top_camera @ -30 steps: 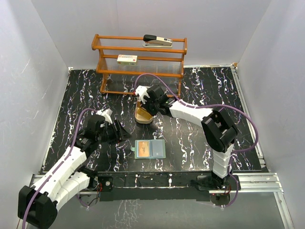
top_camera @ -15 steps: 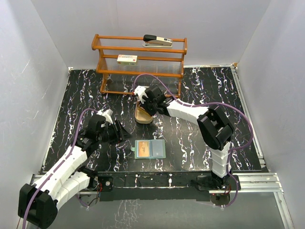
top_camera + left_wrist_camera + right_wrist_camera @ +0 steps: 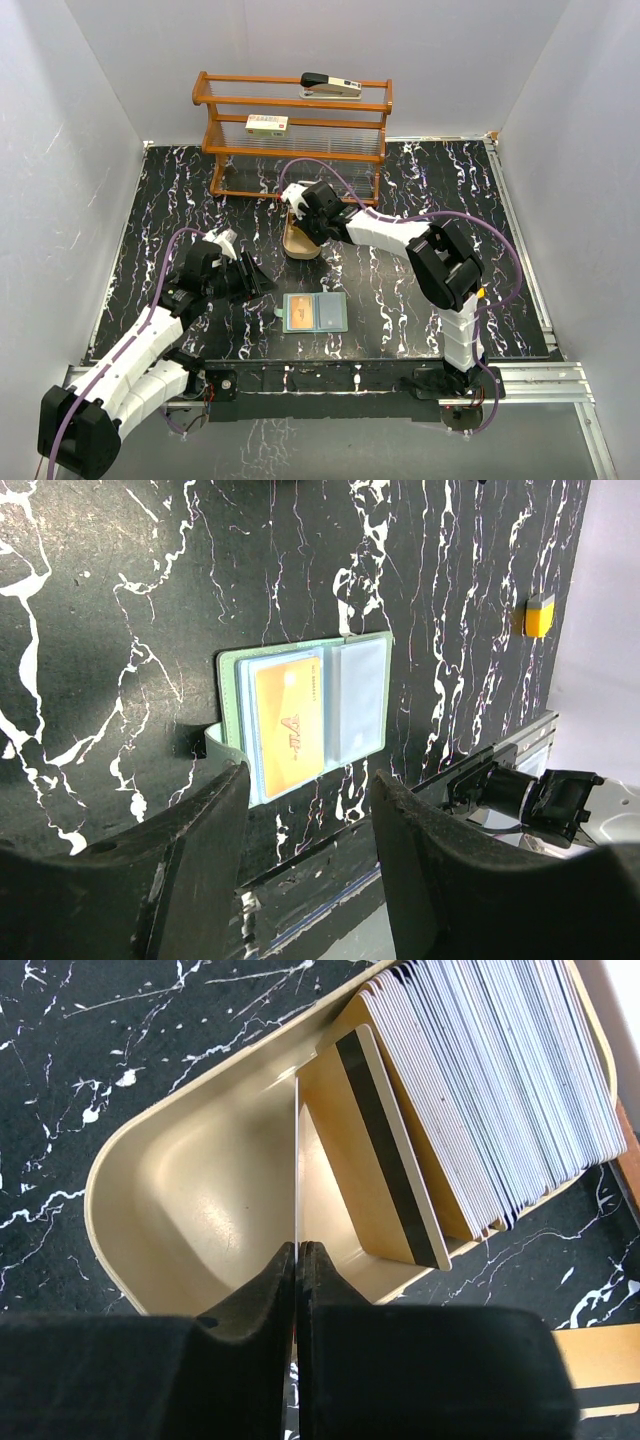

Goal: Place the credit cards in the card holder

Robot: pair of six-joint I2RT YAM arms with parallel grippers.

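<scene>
Edgewise, card (in right gripper)

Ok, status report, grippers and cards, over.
Right gripper shut on one card at the tan tray. Left gripper open, empty, by the card holder. Holder lies open, one orange card pocketed. Nothing blocking.

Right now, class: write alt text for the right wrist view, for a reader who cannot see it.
The right gripper pinches one card, seen edge-on, over a tan tray. A stack of cards stands in the tray.
</scene>
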